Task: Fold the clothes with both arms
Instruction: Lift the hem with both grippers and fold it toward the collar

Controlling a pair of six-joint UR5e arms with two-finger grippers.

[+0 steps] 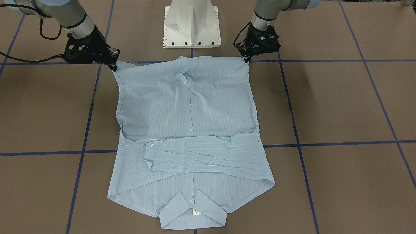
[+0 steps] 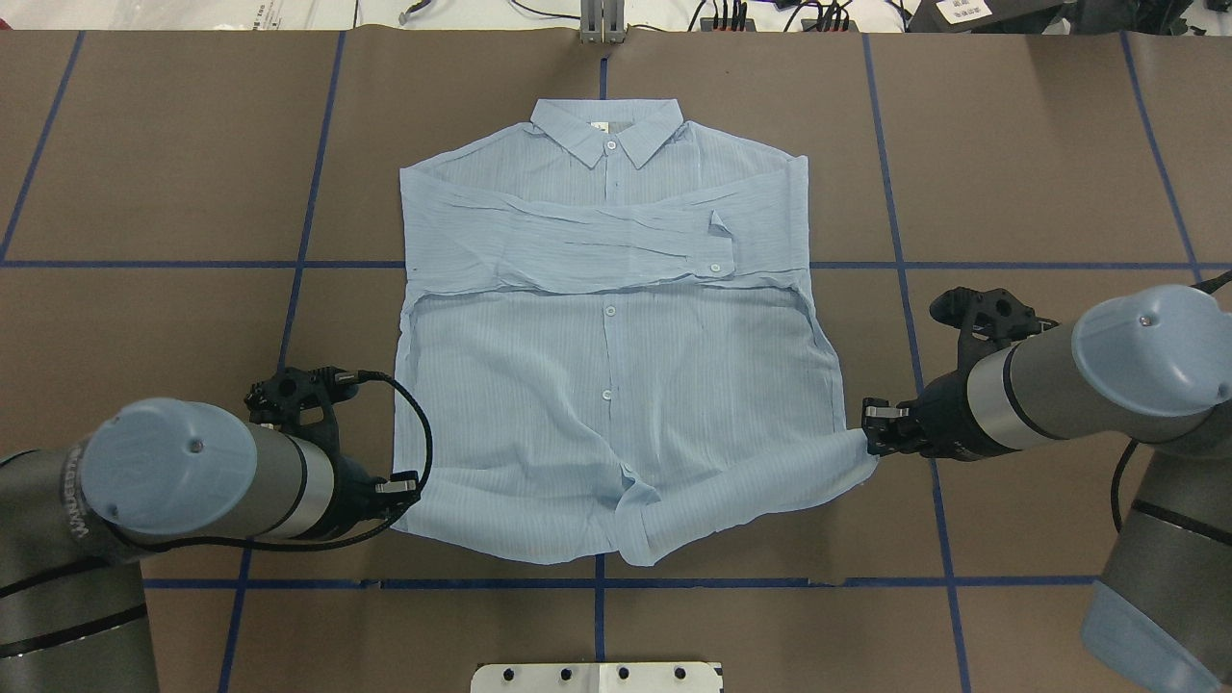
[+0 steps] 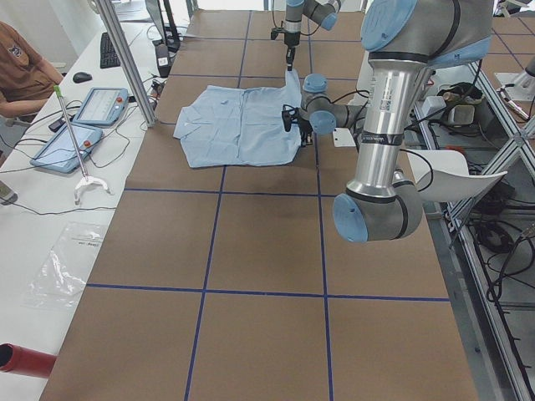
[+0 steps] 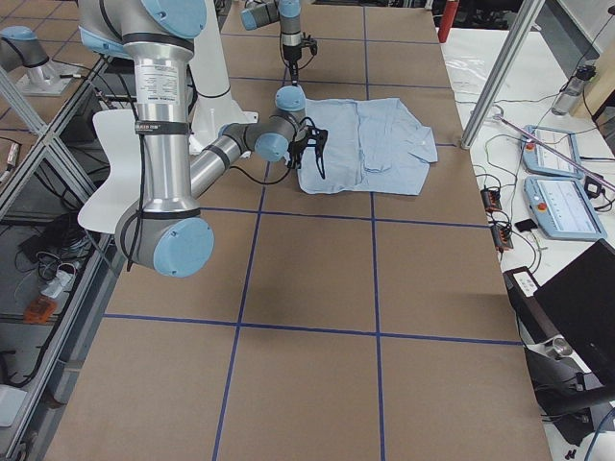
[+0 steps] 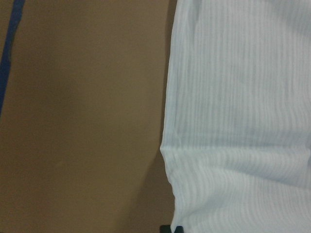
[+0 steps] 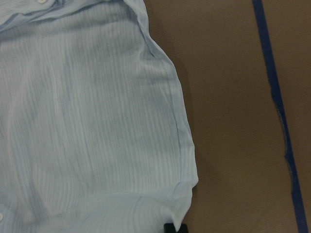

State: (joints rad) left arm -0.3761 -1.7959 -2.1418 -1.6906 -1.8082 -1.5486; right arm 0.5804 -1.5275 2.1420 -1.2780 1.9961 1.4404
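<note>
The left gripper (image 2: 406,487) and the right gripper (image 2: 870,436) are each set at one hem corner of the pale blue striped button-up shirt (image 2: 616,385), and each appears closed on the fabric. The wrist views show only a dark fingertip under the cloth edge, so the depth of each pinch cannot be told. The shirt is spread face up in the middle of the table (image 2: 144,192), with the collar (image 2: 609,130) toward the far edge, the hem (image 2: 500,551) toward the robot-side edge, and both sleeves (image 2: 577,245) crossed flat over the chest. The step in hand is judged to be the bottom fold, in which the hem is carried up onto the chest. Both corners should be raised together and to the same height, so that the hem is kept straight and lightly taut between the grippers. The right corner is drawn outward and sits farther from the robot-side edge than the left, and the hem is puckered and rolled near the button placket (image 2: 630,510). This skew should be evened out before the carry. The thin, semi-sheer cloth is expected to sag and slip easily, so a slow, parallel travel toward the far edge is advised. The hem should be laid over the crossed sleeves without dragging them, and the corners released only when the fabric rests flat.
</note>
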